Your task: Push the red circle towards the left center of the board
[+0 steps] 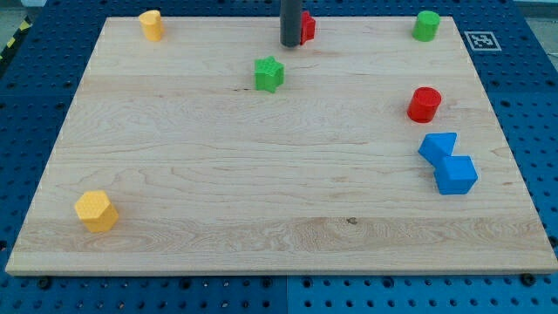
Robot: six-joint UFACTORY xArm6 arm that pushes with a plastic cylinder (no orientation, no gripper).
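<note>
Red circle [425, 104] sits upright near the view's right edge of the counter [218, 201], upper half. Round, so no long axis or heading to read.

No claw on this arm, so no open or closed state to tell; it ends in a dark rod. My tip [290, 44] is at the view's top centre, well apart from the red circle, just beside a second red block [307, 27], shape unclear, partly hidden behind the rod.

Around the circle: 2 blue blocks [438, 146] [456, 174] touching each other, near below it. Green cylinder [426, 25] above it at top right.

Leftward: green star [269, 74] lies upper centre. Yellow block [152, 25] at top left, yellow hexagon [96, 211] at lower left.
</note>
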